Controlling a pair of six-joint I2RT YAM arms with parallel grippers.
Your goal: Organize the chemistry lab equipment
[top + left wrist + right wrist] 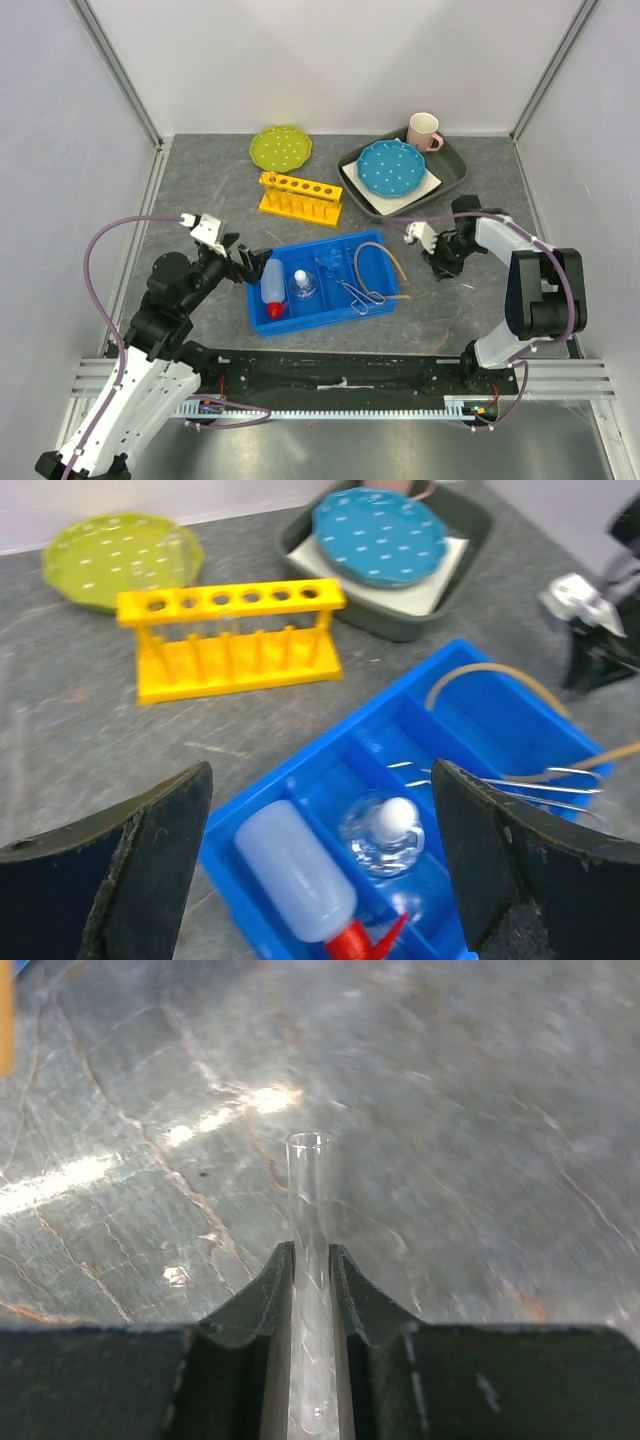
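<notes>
Holding a thin clear glass test tube [309, 1175] between closed jaws, the right gripper [310, 1260] sits low over bare tabletop between the blue plastic divided tray [322, 318] and the right edge. The tube's open mouth sticks out past the fingertips. Whether it is lifted clear of the surface cannot be told.

The left gripper [320, 780] has its jaws wide apart and holds nothing. It is beside the tray's left end.

Risks:
- The tube is smooth, narrow glass pinched between two pads. It may pivot or slide if the wrist turns quickly.
- The holes of the yellow plastic test-tube rack [300, 197], mid-table toward the far edge, are small. A tilted tube would likely catch the top bar and tip the rack or slip out.
- A direct path to the rack crosses the tray's right end, where the tubing arches up. A snag could drag it out.
- The open left jaws are near the bottle. A stray move could shove the tray.

Containers:
- The blue tray, mid-table toward the near edge, holds these from left to right:
  - small white squeeze bottle with red nozzle [272, 283]
  - small clear glass flask with white stopper [303, 288]
  - thin metal tongs [355, 290]
  - tan rubber tubing loop [395, 262], partly riding the right rim
- The rack shows a clear tube.
- The dark grey tray [455, 172], toward the far right corner, holds a blue polka-dot plate [390, 168] on a white square.
- A pink mug [424, 131] stands at its far side.
- A green polka-dot plate [280, 147] lies by the far edge.
</notes>
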